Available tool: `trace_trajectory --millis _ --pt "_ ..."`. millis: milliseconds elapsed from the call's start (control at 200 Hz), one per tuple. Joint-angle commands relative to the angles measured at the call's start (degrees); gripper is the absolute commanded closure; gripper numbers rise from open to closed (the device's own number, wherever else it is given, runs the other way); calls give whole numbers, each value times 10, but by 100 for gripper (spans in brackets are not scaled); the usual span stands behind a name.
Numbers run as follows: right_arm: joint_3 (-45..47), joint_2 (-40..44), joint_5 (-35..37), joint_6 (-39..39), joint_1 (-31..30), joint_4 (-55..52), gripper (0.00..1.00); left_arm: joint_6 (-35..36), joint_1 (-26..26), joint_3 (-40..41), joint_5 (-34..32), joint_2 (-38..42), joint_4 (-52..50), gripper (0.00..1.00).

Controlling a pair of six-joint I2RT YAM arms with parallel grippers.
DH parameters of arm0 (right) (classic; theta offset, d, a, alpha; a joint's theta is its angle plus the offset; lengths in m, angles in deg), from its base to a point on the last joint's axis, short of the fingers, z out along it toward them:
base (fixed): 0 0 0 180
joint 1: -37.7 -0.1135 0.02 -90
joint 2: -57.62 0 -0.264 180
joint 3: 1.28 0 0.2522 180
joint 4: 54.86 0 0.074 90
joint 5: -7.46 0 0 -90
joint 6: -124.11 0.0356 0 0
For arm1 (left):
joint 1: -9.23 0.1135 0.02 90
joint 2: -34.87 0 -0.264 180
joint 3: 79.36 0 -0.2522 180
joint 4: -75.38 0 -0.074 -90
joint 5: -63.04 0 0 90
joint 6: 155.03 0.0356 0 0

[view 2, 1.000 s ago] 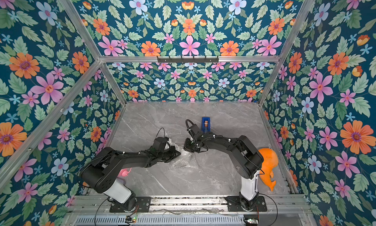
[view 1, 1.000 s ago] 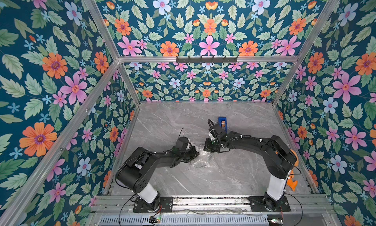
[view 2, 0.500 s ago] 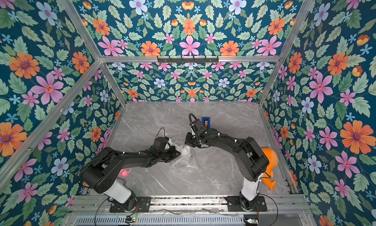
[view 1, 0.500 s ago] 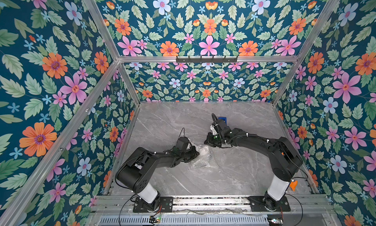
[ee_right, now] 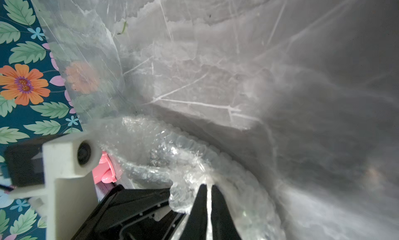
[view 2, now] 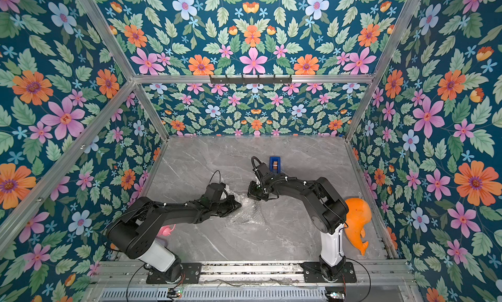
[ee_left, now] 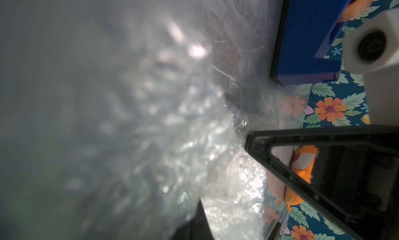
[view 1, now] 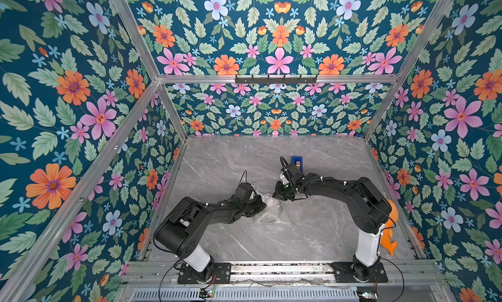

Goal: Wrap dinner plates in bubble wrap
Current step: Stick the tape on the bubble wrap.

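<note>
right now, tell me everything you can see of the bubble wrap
The bubble wrap is a clear, whitish-glinting sheet of small bubbles, crumpled into a low heap on the grey marbled table. The right gripper pinches a thin fold of it; the left gripper is shut on its bunched edge.

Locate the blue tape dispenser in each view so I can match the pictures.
In a top view: blue tape dispenser stands just behind the right arm, at its wrist.
In a top view: the dispenser again, behind that wrist.
Left wrist: big blue block beyond the bubble wrap.
Right wrist: not in it.
Shared landmark: the crumpled bubble wrap, in all four.
</note>
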Motion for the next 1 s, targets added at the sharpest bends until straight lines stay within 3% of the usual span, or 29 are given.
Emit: trace_trajectory --millis 0,190,295,470,610,720,850,935,995 --pt "-9 -19 11 -14 1 -19 90 11 -1 -1 -17 -1 -57 100" --pt "-15 -15 13 -20 -4 -51 91 22 -2 -26 -22 7 -85 100" --pt "-34 20 18 -30 -6 -79 90 37 -2 -70 -35 24 -125 91" --pt "-73 119 48 -54 -17 -144 72 63 -2 -154 -70 52 -196 72" --pt "-43 236 94 -55 -17 -184 61 77 -2 -185 -91 72 -225 60" --pt "15 347 180 -55 -17 -223 56 100 -2 -206 -117 96 -255 56" --pt "83 488 345 -57 -11 -309 42 154 10 -248 -189 141 -308 52" --pt "145 573 471 -50 -11 -351 36 207 23 -272 -279 171 -327 51" --pt "206 644 546 -55 -9 -356 39 255 31 -276 -376 191 -327 48"
